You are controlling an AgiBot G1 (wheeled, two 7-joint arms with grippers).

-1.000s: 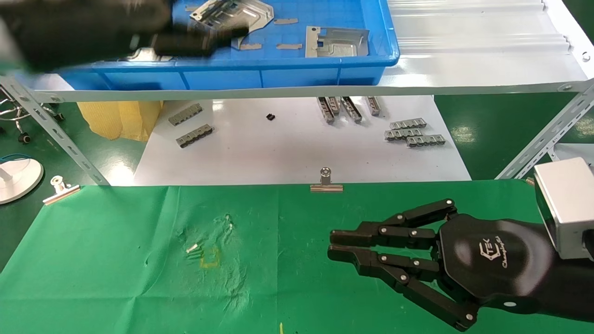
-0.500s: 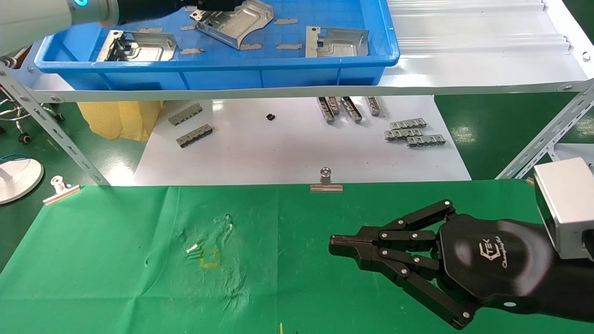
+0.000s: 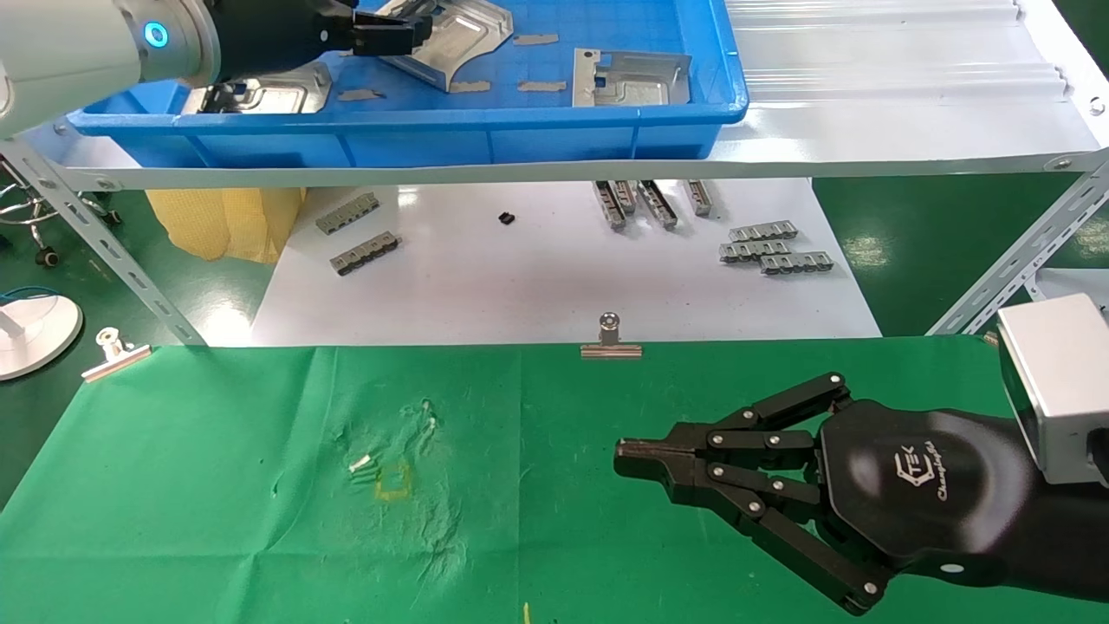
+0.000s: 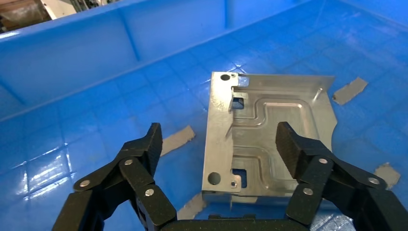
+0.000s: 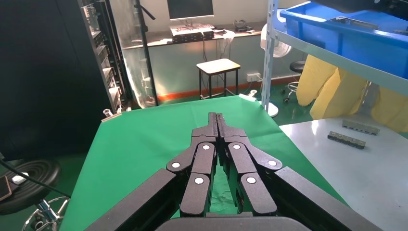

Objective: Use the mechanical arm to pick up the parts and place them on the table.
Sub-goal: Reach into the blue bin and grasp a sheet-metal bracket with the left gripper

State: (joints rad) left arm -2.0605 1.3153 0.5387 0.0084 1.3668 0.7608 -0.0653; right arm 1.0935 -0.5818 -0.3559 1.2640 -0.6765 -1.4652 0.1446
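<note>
Three silver parts lie in the blue tray (image 3: 433, 117) on the shelf: one at the left (image 3: 277, 91), partly behind my left arm, one in the middle (image 3: 459, 30) and one at the right (image 3: 628, 78). My left gripper (image 3: 390, 30) is open and hovers just over the middle part (image 4: 269, 139). Its fingers (image 4: 144, 149) stand on either side of the part's holed flange edge without touching it. My right gripper (image 3: 628, 455) is shut and empty, well above the green table (image 3: 217, 485). It also shows in the right wrist view (image 5: 216, 118).
Thin grey strips (image 4: 178, 139) lie on the tray floor around the parts. Grey toothed bars (image 3: 771, 247) lie on the white sheet (image 3: 520, 277) under the shelf. Binder clips (image 3: 611, 338) hold the cloth's far edge. A slanted shelf strut (image 3: 1014, 260) stands at the right.
My left arm has swept from the tray's front side to over the middle part and come down a little. My right gripper's fingers have closed; that arm has stayed in place.
</note>
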